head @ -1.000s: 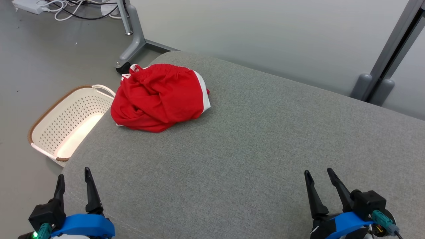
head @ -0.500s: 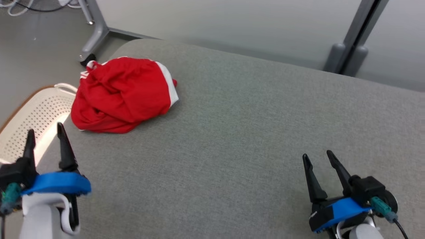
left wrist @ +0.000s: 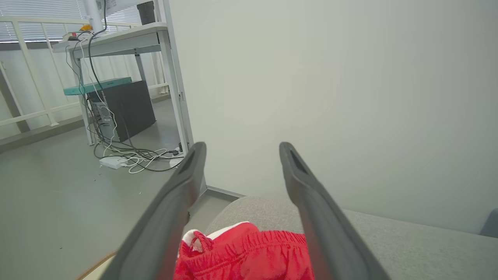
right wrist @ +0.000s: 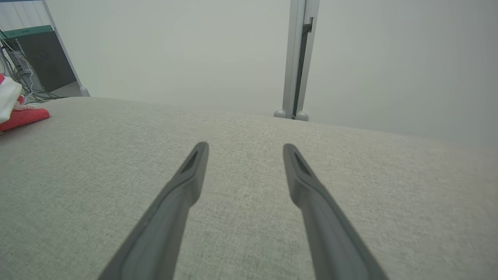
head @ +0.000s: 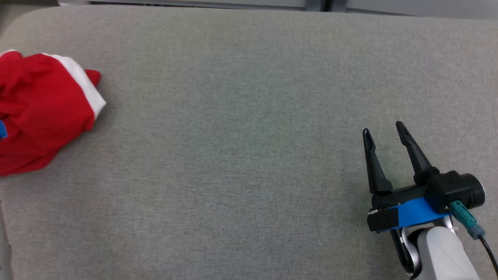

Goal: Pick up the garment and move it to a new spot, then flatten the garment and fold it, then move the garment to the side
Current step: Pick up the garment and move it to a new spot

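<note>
- Your right gripper (head: 383, 129) was nearest, fingers spread apart and empty, over the grey cushion (head: 233, 155).
- Your left gripper (left wrist: 242, 147), likewise spread and empty, was poised over the red garment (left wrist: 249, 256).
- That garment lay crumpled at the cushion's far left corner.

One red garment (head: 42, 112) is counted, far left on one grey padded surface (head: 241, 136). Two grippers are counted: left gripper (left wrist: 239, 149) and right gripper (head: 383, 129), two fingers (right wrist: 186, 182) each. Farther left, one desk (left wrist: 116, 37), one dark box (left wrist: 124, 109) and one power strip (left wrist: 109, 162) are seen.
</note>
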`<state>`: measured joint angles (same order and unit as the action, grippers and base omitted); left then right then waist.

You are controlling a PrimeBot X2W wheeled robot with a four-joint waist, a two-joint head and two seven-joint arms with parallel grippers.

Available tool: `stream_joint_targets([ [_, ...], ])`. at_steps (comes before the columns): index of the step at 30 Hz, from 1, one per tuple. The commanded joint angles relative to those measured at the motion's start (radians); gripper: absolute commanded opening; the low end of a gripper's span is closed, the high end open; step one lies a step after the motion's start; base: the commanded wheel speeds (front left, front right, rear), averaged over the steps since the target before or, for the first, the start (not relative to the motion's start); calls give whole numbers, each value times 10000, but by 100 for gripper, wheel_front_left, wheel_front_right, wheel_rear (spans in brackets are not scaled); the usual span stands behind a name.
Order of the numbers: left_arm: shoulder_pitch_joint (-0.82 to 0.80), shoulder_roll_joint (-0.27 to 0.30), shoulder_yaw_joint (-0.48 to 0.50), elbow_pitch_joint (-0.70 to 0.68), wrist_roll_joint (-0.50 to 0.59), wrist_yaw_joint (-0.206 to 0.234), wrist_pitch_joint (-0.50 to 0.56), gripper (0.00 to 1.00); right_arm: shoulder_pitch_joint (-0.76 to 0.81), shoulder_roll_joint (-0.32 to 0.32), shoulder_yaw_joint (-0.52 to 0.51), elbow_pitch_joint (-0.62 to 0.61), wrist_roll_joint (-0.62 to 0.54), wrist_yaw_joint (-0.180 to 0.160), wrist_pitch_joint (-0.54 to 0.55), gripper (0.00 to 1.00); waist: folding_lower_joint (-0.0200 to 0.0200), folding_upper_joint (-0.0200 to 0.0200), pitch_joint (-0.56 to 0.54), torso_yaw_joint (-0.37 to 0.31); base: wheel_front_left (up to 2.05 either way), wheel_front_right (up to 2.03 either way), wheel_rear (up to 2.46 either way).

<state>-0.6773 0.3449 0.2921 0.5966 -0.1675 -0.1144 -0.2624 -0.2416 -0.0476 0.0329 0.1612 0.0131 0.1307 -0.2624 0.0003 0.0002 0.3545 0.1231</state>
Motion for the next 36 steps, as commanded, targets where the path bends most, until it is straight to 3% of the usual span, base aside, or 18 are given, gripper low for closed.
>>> stream_joint_targets([
  [1, -304, 190, -100, 361, -6, -51, 37, 100, -124, -47, -18, -140, -96, 1, -38, 100, -3, -2, 141, -92, 0, 0, 0],
  [9, -1546, 816, -957, 2982, -92, -168, 730, 100, -256, -48, -155, -813, -202, 1, -38, 100, -3, -2, 876, -450, 0, 0, 0],
  [19, -2002, 435, -2098, 5253, -1151, -165, 3034, 100, -273, -50, -192, -988, -365, 1, -38, 100, -3, -2, 931, -202, 0, 0, 0],
  [20, -2016, 400, -2280, 5281, -1296, -166, 3218, 92, -284, -51, -161, -968, -347, 1, -37, 100, -3, -2, 907, -188, 0, 0, 0],
  [21, -1994, 412, -2408, 5276, -1438, -166, 3301, 31, -280, -52, -151, -954, -328, 1, -37, 100, -3, -2, 868, -165, 0, 0, 0],
  [22, -1922, 421, -2585, 5247, -1591, -167, 3366, 0, -267, -52, -127, -934, -309, 1, -38, 100, -3, -2, 830, -158, 0, 0, 0],
  [28, -1718, 769, -3467, 4699, -2152, -165, 2848, 0, -123, -50, -36, -764, -123, 1, -38, 100, -3, -2, 440, -141, 0, 0, 0],
  [36, -2161, 1159, -4243, 3423, -2524, -164, 1123, 0, 119, -52, 68, -579, 370, 1, -37, 100, -3, -2, -462, -310, 0, 0, 0],
])
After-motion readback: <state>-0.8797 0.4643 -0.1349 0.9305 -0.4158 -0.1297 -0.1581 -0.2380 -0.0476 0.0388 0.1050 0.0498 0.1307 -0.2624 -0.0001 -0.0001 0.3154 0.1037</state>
